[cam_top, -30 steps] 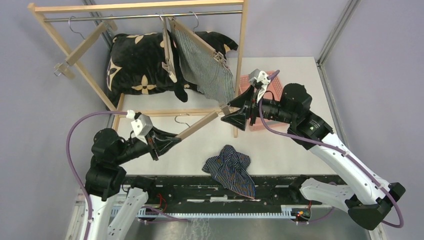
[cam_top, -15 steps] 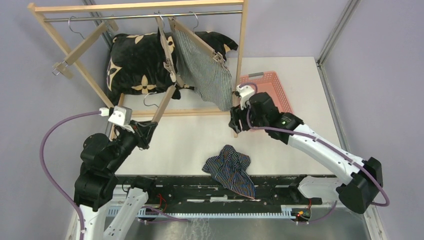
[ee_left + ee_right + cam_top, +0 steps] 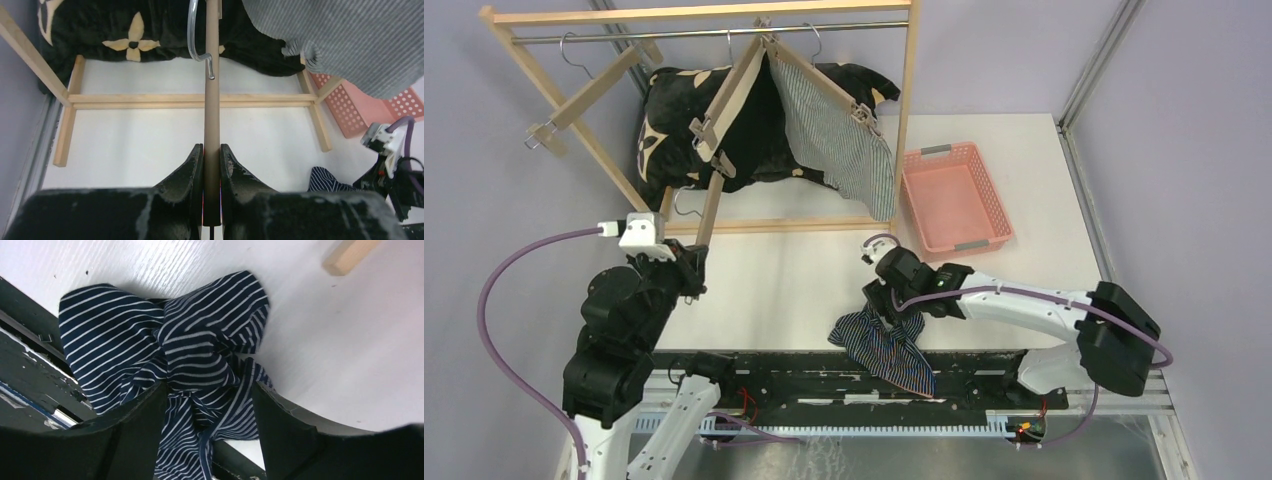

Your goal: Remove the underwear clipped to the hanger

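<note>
Now, one piece down, two still clipped.
On the far rack (image 3: 909, 120) the grey-white and black underwear (image 3: 839, 140) hangs clipped. The navy underwear (image 3: 886, 348) lies near, straddled by the wide-open right gripper (image 3: 205, 401), seemingly for pickup. The left gripper (image 3: 211, 162) pinches a wooden hanger (image 3: 212, 100).

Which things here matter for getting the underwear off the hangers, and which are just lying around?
Job: grey-white finely striped underwear and black underwear, each clipped to a wooden clip hanger; navy white-striped underwear lying on the table, open right gripper over it; bare wooden hanger clamped in the left gripper.
Lying about: black cushion with tan flowers; pink plastic basket; wooden clothes rack.
</note>
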Motion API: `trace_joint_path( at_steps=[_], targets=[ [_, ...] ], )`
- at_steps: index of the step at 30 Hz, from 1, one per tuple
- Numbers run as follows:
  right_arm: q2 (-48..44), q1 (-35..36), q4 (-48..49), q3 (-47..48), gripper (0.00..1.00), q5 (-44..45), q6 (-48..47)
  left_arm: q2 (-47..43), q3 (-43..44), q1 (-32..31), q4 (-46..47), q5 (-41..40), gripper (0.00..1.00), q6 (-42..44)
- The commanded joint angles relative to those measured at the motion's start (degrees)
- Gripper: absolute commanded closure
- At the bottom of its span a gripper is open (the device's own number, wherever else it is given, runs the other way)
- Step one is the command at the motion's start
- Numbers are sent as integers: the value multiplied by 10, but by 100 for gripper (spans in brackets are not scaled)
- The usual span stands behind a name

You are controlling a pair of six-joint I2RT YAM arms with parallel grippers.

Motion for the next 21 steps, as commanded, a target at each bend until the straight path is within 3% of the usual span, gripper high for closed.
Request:
trace_joint_path(
  at_steps=[1, 5, 7, 9, 16, 21],
  targets=[
    [38, 34, 46, -4, 29, 3, 32, -3, 29, 3, 12, -38, 97, -18],
    [76, 46, 59, -11, 40, 3, 39, -10, 27, 3, 8, -25, 97, -20],
    [86, 47, 66, -17, 59, -5, 40, -11, 33, 3, -3, -26, 97, -19],
    [90, 46, 67, -20, 96, -9, 44, -17, 42, 3, -12, -19, 97, -18],
    [8, 46, 11, 6, 100, 54, 38, -56, 70, 3, -21, 49, 97, -25],
    [-131, 47, -25, 24, 100, 96, 24, -81, 112, 8, -42, 10, 97, -27]
  ],
)
